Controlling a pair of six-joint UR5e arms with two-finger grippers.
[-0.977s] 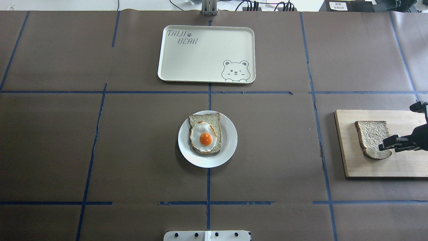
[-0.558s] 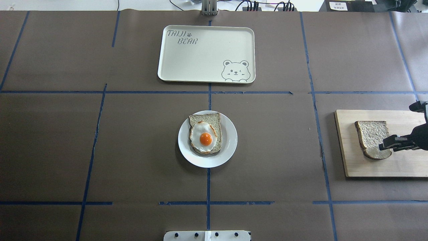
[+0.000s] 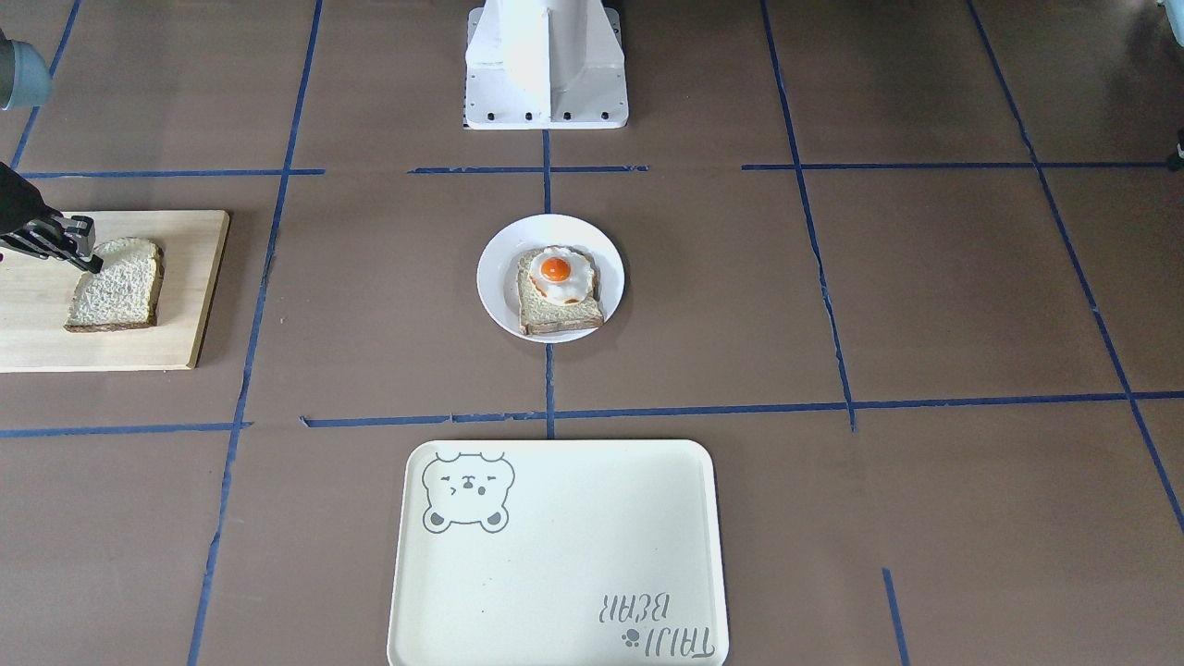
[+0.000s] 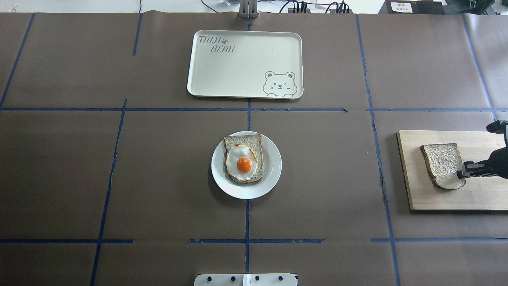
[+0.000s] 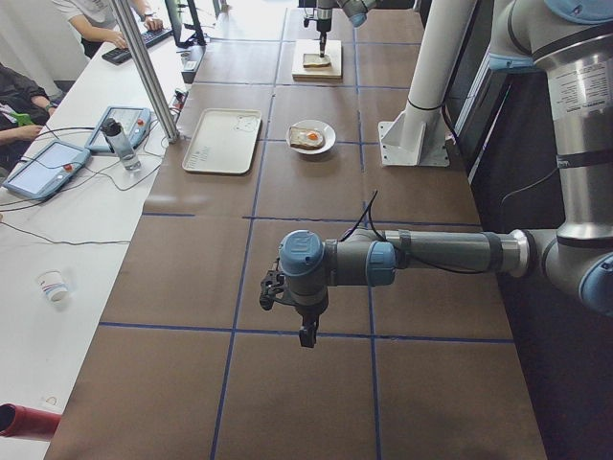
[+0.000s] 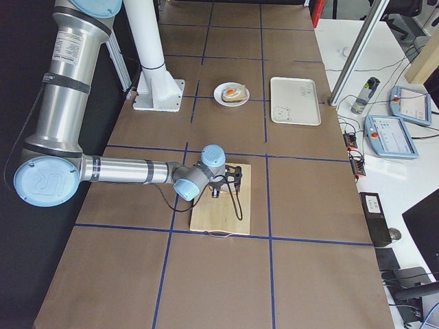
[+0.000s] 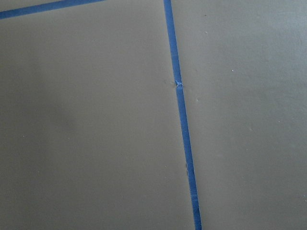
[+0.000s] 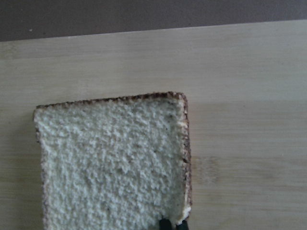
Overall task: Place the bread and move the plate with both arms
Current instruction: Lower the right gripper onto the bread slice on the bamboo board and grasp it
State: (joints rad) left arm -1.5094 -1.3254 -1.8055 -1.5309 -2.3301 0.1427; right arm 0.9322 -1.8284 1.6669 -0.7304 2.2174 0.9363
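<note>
Pinching the bread point(image 4: 441, 163) by one crusted edge, the right gripper point(image 4: 461, 174) is holding its two black fingertips point(image 8: 165, 224) drawn close together, one on either side of the dark crust. The slice is lying on a pale wooden board point(image 4: 484, 194), spreading away from the fingertips with its coarse crumb facing up. Whether the pinched edge is lifting off the board cannot be told. The white plate point(image 4: 274, 167) is sitting well apart from this gripper, toward the middle of the table point(image 4: 119, 178), and is carrying a second slice topped with a fried egg point(image 4: 244, 163). Beyond the plate, farther from the gripper, a cream tray point(image 4: 238, 71) with a bear drawing is resting flat. The left gripper point(image 5: 305, 331) is hanging over bare brown table covering, far from the right gripper and the bread, its wrist camera looking down on a strip of blue tape point(image 7: 180, 110). Whether its fingers are spread or together cannot be told.
</note>
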